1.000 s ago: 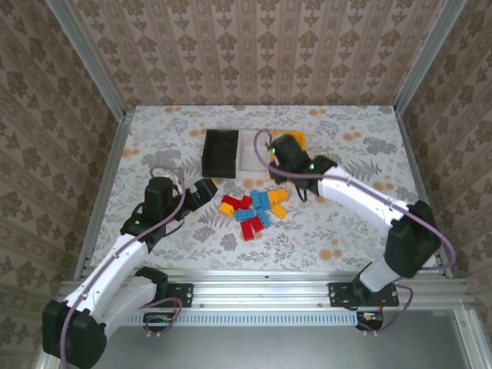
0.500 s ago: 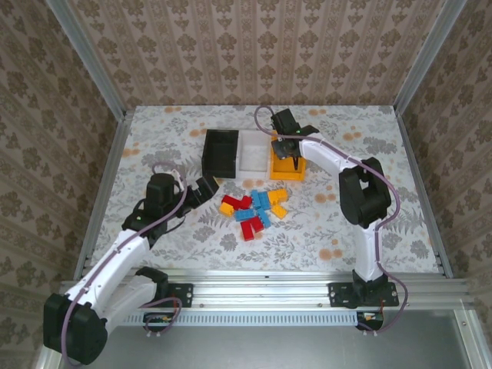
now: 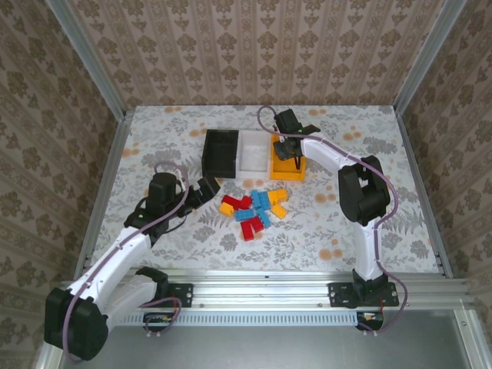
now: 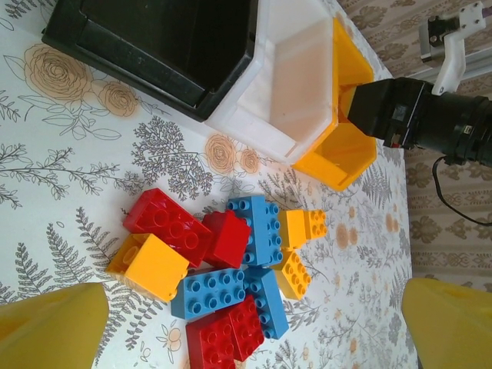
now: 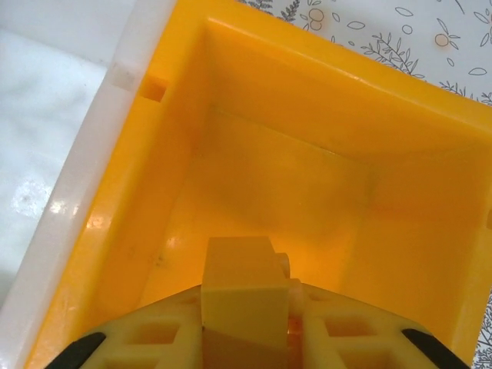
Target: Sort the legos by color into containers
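The right pincer point(image 3: 297, 159) grips a yellow brick point(image 5: 238, 280) in the opening of the yellow bin point(image 5: 307, 100). The bin's walls stand close ahead and to either side, with open floor ahead and the white bin point(image 5: 46, 115) touching on the left. The left pincer point(image 3: 208, 187) is spread wide. The brick pile point(image 4: 231, 269) lies just ahead of it on open tabletop point(image 3: 154, 138), and the black bin point(image 4: 154, 46) sits beyond. Both pincers have barely shifted since half a second ago.

Left pincer point(image 3: 206, 187) agape, arm low. Right pincer point(image 3: 295, 159) clamping yellow lego point(image 5: 241, 292), arm stretched forward.
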{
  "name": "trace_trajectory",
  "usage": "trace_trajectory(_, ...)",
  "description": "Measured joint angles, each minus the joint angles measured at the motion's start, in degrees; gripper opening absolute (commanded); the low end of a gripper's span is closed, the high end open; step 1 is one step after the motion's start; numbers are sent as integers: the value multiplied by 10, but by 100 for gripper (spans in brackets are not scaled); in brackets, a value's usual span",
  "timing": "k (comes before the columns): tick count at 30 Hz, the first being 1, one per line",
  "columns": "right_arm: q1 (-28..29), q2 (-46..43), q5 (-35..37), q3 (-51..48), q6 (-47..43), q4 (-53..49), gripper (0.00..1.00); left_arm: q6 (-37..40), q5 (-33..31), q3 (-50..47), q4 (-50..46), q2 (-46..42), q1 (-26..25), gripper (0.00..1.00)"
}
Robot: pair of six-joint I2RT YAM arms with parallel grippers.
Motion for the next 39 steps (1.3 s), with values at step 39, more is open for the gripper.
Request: trace_trajectory(39, 152, -195, -44, -401, 43, 104, 52, -47, 35, -32, 89, 64, -9, 100)
